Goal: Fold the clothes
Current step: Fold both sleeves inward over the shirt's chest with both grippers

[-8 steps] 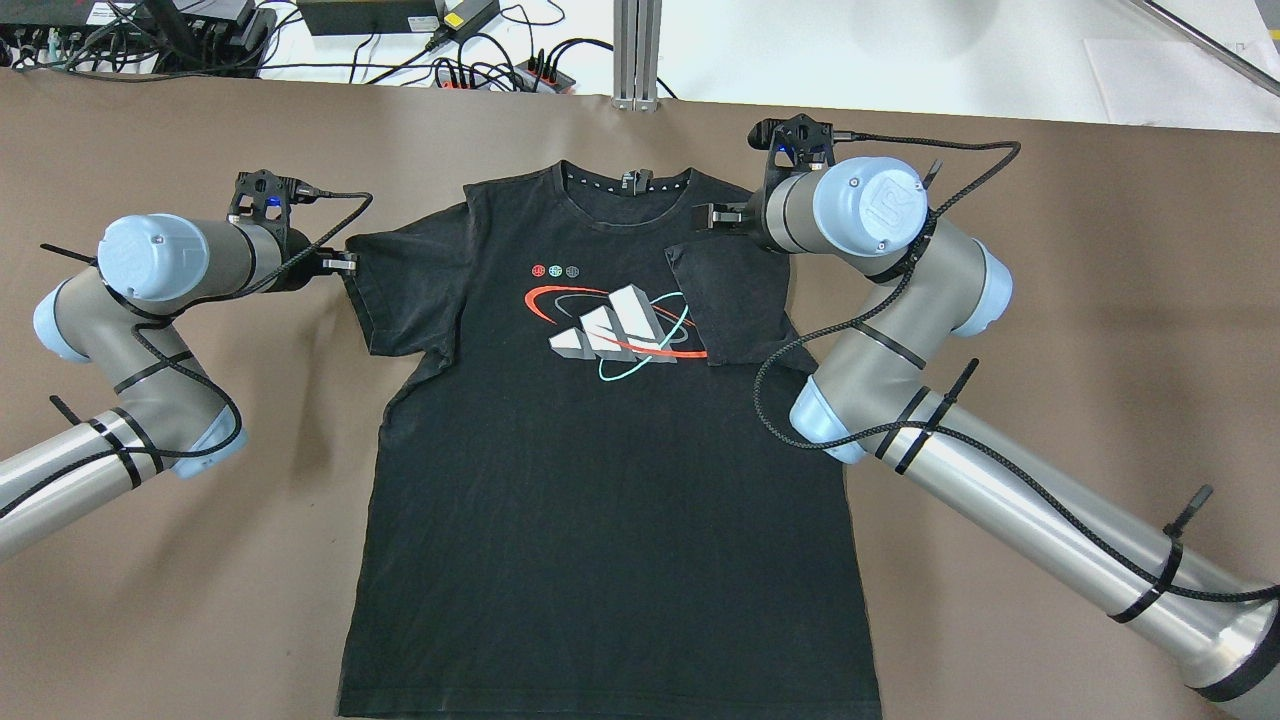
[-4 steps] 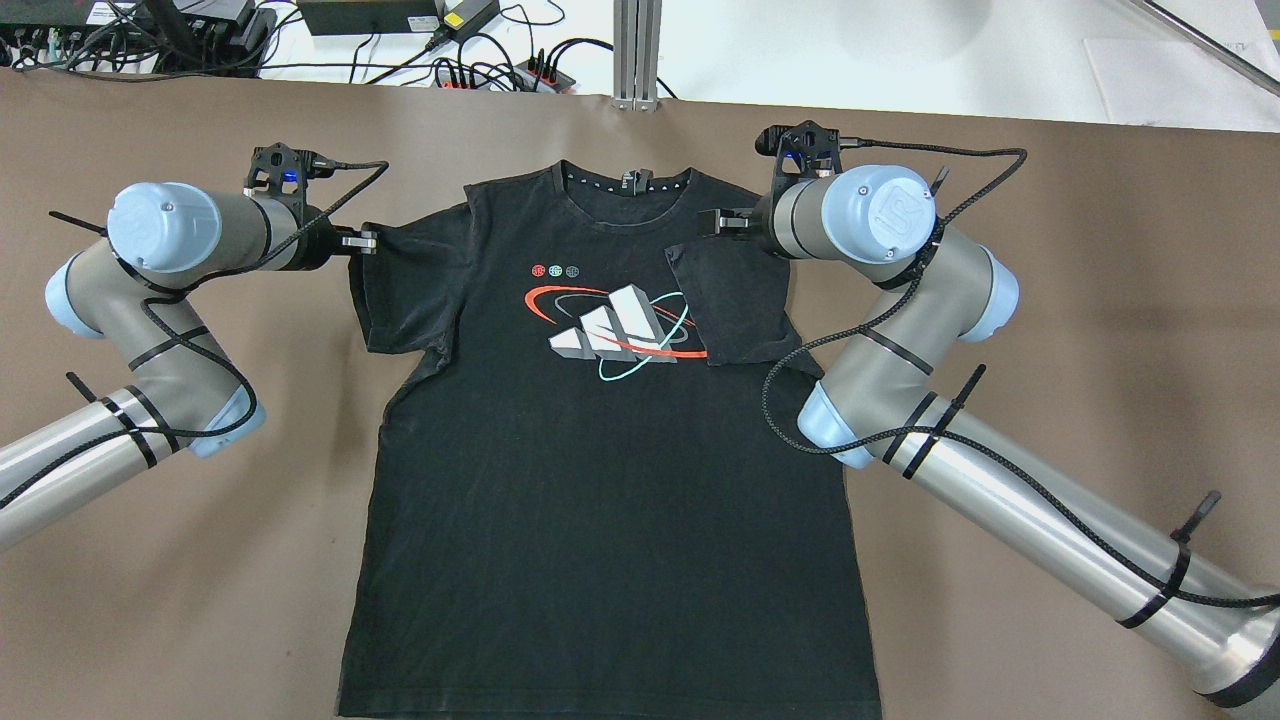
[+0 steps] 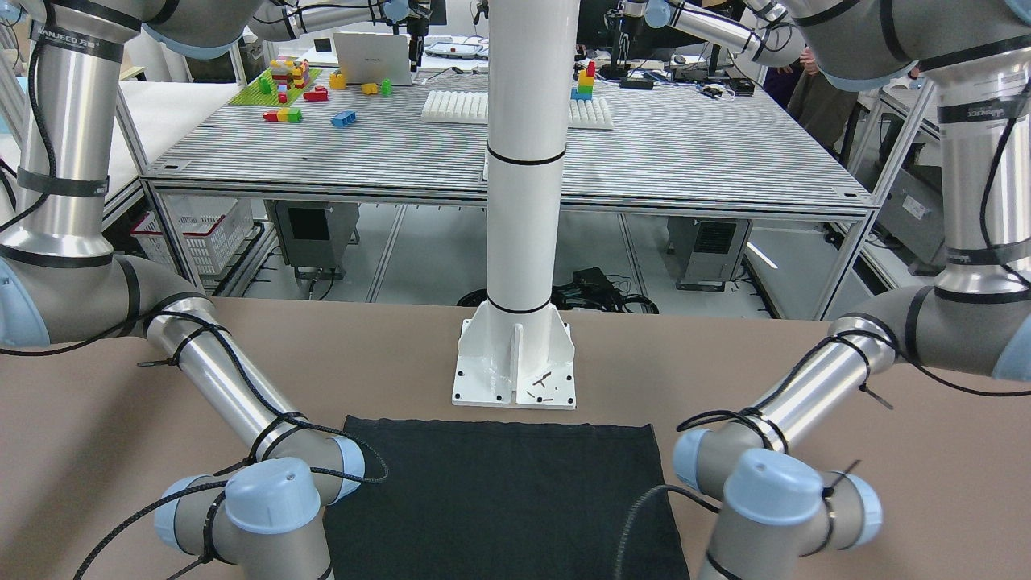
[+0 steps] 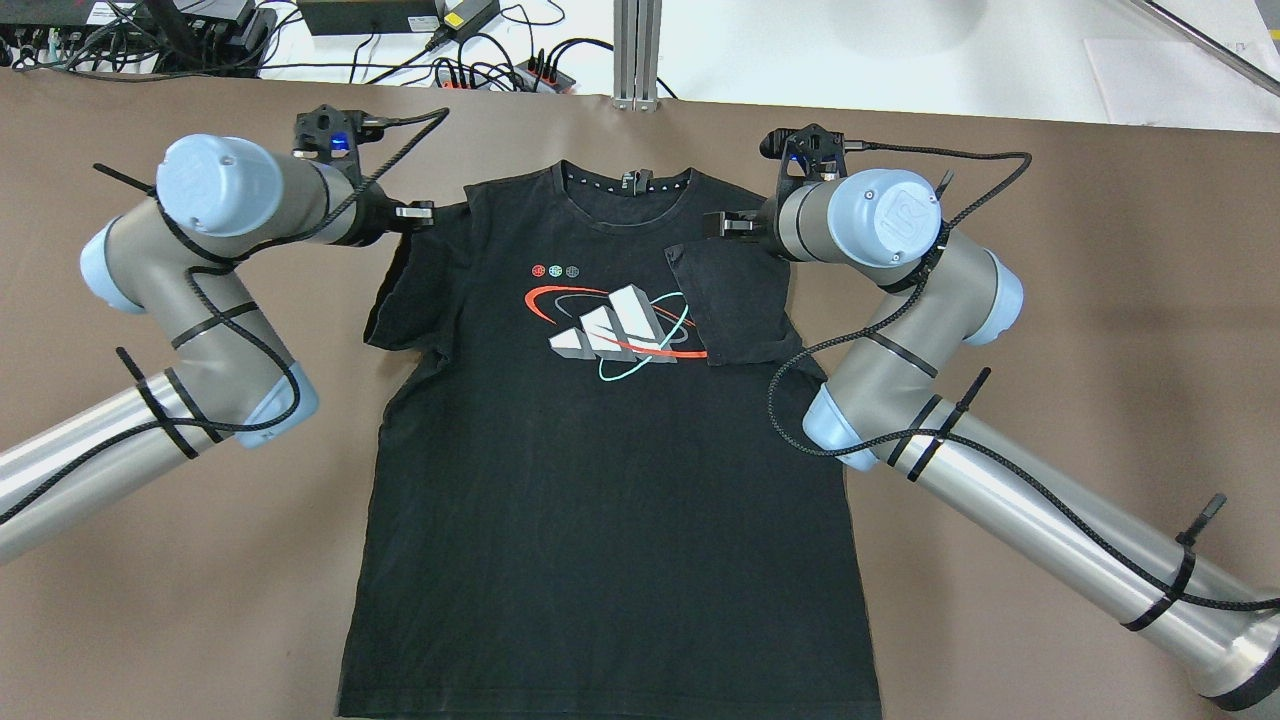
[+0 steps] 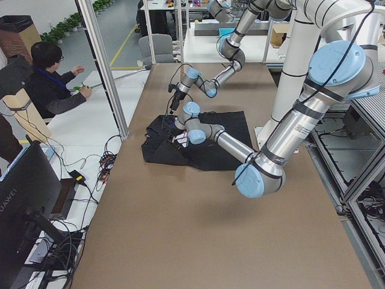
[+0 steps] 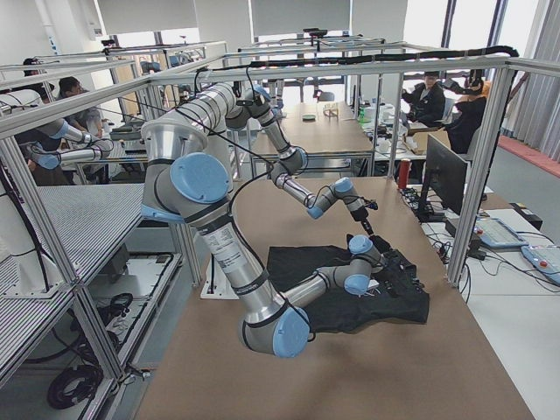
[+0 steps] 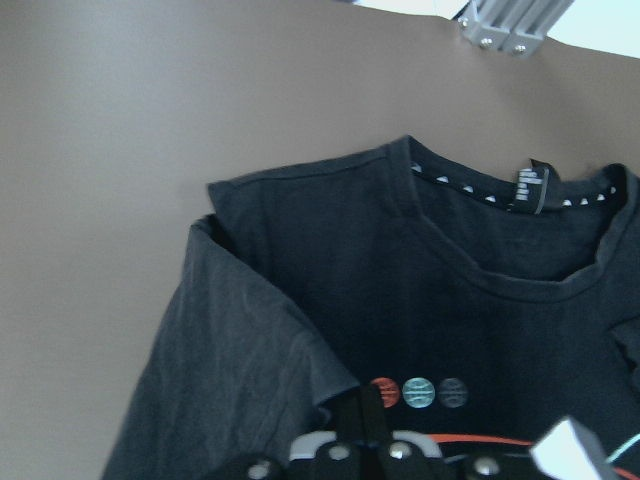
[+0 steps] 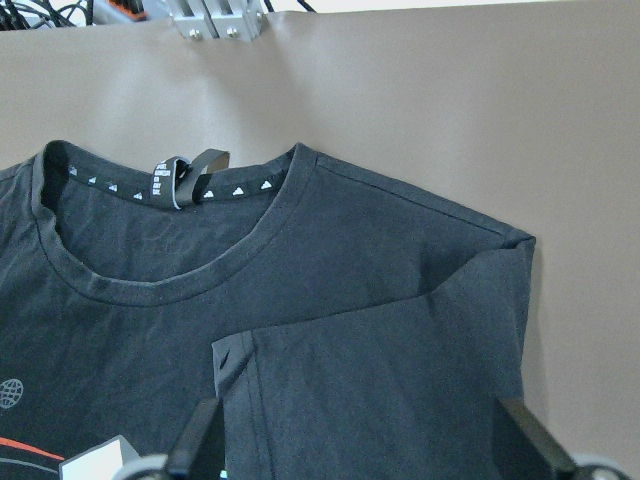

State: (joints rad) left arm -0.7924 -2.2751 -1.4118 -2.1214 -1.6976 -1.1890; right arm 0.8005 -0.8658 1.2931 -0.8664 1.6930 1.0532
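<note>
Lying flat on brown worktop (image 4: 1100, 350), black T-shirt (image 4: 600, 500), collar away from robot. Left gripper (image 4: 415, 212) clamped narrow on left sleeve (image 4: 400, 300) hem, sleeve lifted off worktop, leaning toward chest. Right gripper (image 4: 722, 224) spread wide, holding nothing, hovering over right sleeve (image 4: 740, 300), which lies folded inward across chest beside printed logo (image 4: 615, 325)

Bright, even light; soft shadows.

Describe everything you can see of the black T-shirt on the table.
The black cotton-looking short-sleeved T-shirt lies face up on the brown table covering, collar away from the robot, with a red, white and teal chest print. Its right-side sleeve is folded over the chest by the open right claw; the left claw pinches the other sleeve, raised.
</note>
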